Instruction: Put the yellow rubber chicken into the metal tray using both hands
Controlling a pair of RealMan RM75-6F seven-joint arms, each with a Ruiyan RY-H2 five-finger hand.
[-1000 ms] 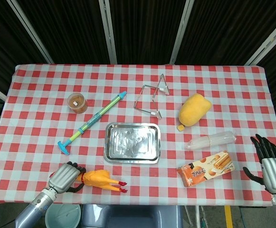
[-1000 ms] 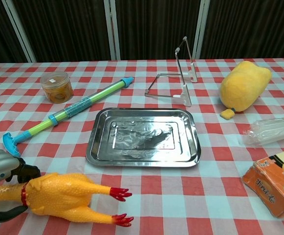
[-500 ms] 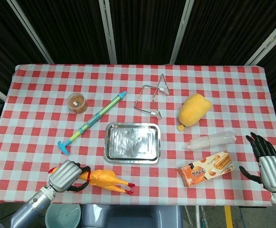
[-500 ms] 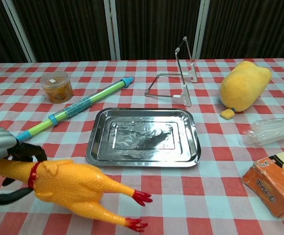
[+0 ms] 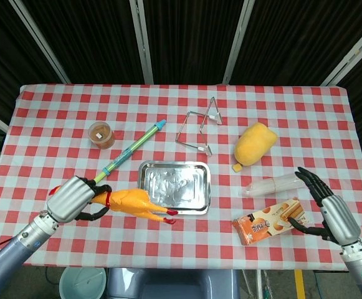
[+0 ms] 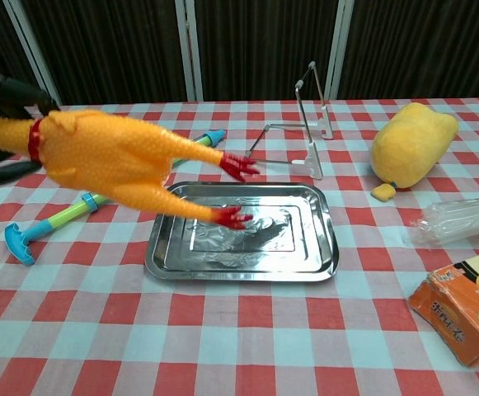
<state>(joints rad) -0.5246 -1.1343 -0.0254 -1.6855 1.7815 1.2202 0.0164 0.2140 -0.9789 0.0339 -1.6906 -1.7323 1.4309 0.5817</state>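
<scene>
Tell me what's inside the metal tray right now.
The metal tray shows only bare, reflective metal. The yellow rubber chicken, held aloft by the left hand, covers the near-left corner in the head view; the chest view shows it bare.

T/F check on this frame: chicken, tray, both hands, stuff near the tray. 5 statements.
1. The left hand holds the rubber chicken off the table. True.
2. The chicken lies flat inside the metal tray. False: it hangs in the air, feet near the middle of the tray's near edge.
3. The right hand also grips the chicken. False: it is open, far right, beside the snack box.
4. The tray holds nothing. True.
5. The water squirter lies right of the tray. False: left.
</scene>
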